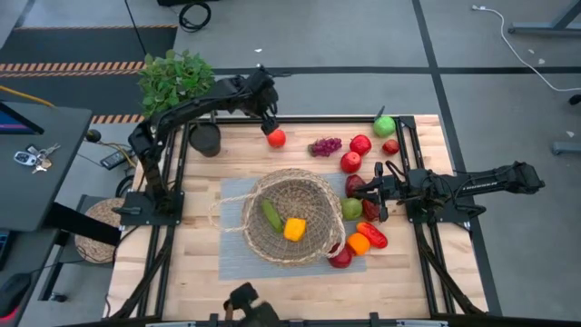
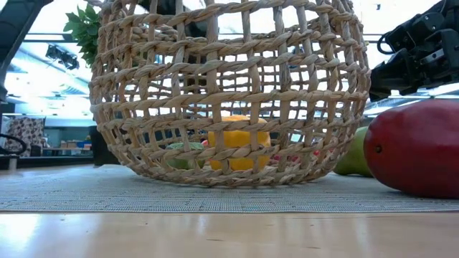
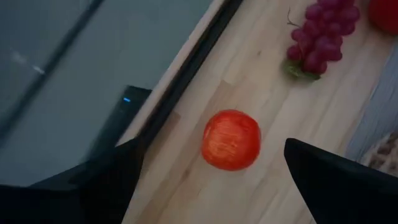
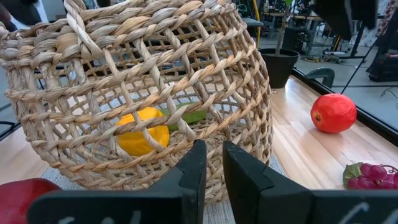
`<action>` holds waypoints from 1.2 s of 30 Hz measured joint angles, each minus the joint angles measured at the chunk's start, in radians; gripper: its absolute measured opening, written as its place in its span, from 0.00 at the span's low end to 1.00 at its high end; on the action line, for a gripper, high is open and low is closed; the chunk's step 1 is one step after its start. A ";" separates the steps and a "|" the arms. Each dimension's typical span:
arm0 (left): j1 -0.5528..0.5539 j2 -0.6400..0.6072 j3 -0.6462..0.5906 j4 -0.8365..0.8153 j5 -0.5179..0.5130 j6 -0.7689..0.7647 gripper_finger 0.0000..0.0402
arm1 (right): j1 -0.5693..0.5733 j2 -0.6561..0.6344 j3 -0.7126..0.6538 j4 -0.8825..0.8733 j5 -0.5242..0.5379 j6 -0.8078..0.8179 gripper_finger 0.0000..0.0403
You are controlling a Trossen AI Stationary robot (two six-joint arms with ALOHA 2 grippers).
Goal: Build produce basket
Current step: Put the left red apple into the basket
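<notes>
- Left tool (image 3: pixel 211 180) hovers over the red fruit (image 1: pixel 276 138) near the bench's (image 1: pixel 200 272) far edge, fingers spread, fruit between them, untouched.
- Right tool (image 4: pixel 211 163) near the basket's (image 1: pixel 289 216) right side, fingers pressed nearly together, empty.
- Basket mid-bench, holding a cucumber (image 1: pixel 271 214) and a yellow-orange piece (image 1: pixel 294 229).
- Grape bunch (image 1: pixel 326 146) beside the red fruit.

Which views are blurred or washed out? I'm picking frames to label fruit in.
Low view: backlit by bright windows, with the basket sharp and the near red fruit soft. Left wrist view: the left gripper fingers are blurred dark shapes, the red tomato-like fruit slightly soft. High view: evenly lit. Right wrist view: clear, room behind bright.
</notes>
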 joint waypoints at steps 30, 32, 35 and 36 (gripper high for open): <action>0.001 -0.001 -0.526 0.786 0.174 -0.044 0.99 | 0.000 0.000 0.000 0.000 0.000 0.000 0.15; 0.001 -0.001 -0.542 0.799 0.173 -0.052 0.99 | 0.000 0.000 0.000 0.000 0.000 0.000 0.15; 0.000 -0.001 -0.562 0.802 0.172 -0.074 0.99 | 0.000 0.000 0.000 0.000 0.000 0.000 0.15; 0.000 -0.001 -0.565 0.789 0.171 -0.079 0.99 | 0.000 0.000 0.000 0.000 0.000 0.000 0.15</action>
